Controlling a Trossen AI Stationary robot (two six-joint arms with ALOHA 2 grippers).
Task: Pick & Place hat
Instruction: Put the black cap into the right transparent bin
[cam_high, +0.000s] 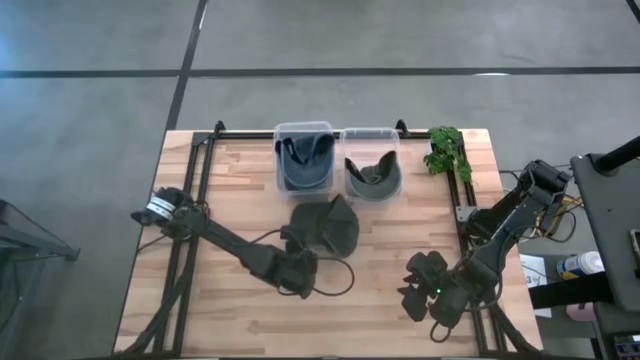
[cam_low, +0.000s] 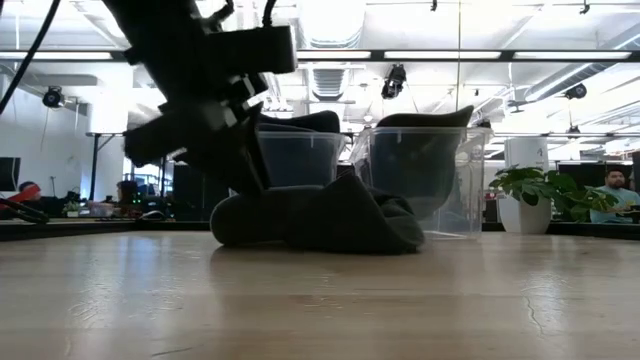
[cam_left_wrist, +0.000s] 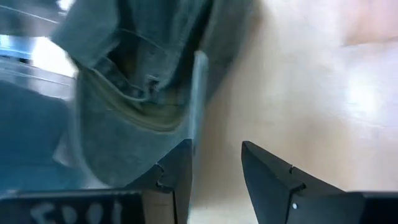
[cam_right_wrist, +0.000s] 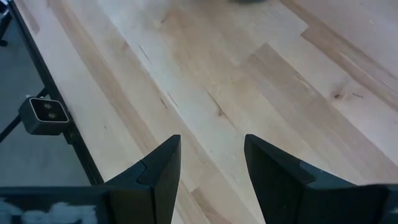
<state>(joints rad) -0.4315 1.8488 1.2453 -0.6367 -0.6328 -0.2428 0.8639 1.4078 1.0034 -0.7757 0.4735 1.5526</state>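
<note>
A dark grey-green hat (cam_high: 328, 225) (cam_low: 330, 215) lies on the wooden table just in front of two clear bins. In the left wrist view the hat (cam_left_wrist: 124, 112) shows its inner band and seam. My left gripper (cam_high: 302, 252) (cam_left_wrist: 216, 152) stands open at the hat's near left edge, slanting down, with bare wood between its fingers. My right gripper (cam_high: 415, 285) (cam_right_wrist: 211, 146) hangs open over bare wood near the table's near right corner, touching nothing. My left gripper has one finger (cam_left_wrist: 177, 171) right at the hat's edge (cam_left_wrist: 149, 163), coming from the near left and slanting down. I cannot tell whether that finger touches the hat. The other finger stands over bare table.
Two clear bins (cam_high: 304, 132) (cam_high: 370, 134) stand at the far middle, each holding a dark hat. A potted plant (cam_high: 447, 150) (cam_low: 540, 190) sits at the far right. A small camera (cam_right_wrist: 45, 115) is fixed at the table's edge. Free wood lies in the near half.
</note>
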